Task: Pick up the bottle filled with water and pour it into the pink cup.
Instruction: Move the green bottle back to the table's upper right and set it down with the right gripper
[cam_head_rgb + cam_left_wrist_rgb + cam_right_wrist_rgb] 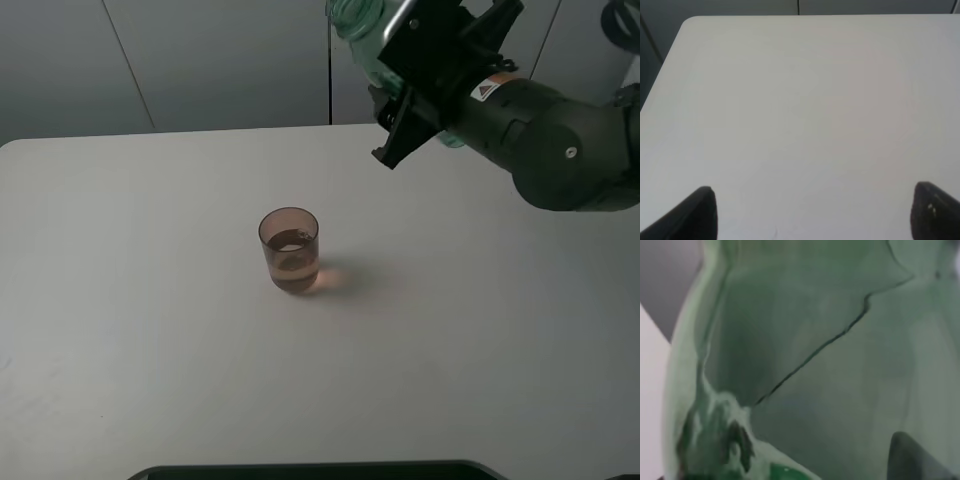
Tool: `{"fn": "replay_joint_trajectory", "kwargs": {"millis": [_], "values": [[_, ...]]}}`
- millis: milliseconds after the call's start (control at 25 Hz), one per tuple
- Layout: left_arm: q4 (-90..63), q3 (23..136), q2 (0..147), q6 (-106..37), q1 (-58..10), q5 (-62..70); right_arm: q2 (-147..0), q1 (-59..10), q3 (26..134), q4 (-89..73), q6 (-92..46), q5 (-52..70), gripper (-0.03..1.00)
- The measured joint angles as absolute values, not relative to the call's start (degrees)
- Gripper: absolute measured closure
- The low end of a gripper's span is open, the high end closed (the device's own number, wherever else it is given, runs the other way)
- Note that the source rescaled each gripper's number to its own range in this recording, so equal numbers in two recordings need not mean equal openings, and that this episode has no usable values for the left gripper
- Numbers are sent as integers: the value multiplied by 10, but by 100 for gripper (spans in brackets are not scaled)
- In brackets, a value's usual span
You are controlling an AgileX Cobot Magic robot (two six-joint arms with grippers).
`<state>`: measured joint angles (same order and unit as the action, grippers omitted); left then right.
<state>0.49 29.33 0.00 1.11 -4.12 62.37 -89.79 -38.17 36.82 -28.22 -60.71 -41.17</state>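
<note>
The pink cup (289, 249) stands upright near the middle of the white table (150, 300) and holds some liquid. My right gripper (402, 100) is shut on the green-tinted bottle (360, 25) and holds it high in the air, behind and to the right of the cup, well apart from it. The bottle's top is cut off by the upper edge of the exterior view. In the right wrist view the bottle (805, 355) fills the picture, with one fingertip (915, 460) against it. My left gripper (817, 215) is open and empty over bare table (800, 100).
A dark object's edge (320, 470) runs along the table's front edge. Grey wall panels stand behind the table. The table's far left corner (687, 22) shows in the left wrist view.
</note>
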Motion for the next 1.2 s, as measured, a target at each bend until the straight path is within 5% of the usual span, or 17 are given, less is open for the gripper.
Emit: {"fn": "replay_joint_trajectory", "kwargs": {"millis": [240,520,840,1200], "values": [[5,293,0,11,-41,624,-854,-358,368,-314,-497,-412,97],[6,293,0,11,-41,624,-844,-210,369,-321,-332,-389,97],[6,293,0,11,-41,624,-863,-33,417,-195,-108,-349,97],[6,293,-1,11,-41,624,-1002,33,475,-35,-15,-369,97]]}}
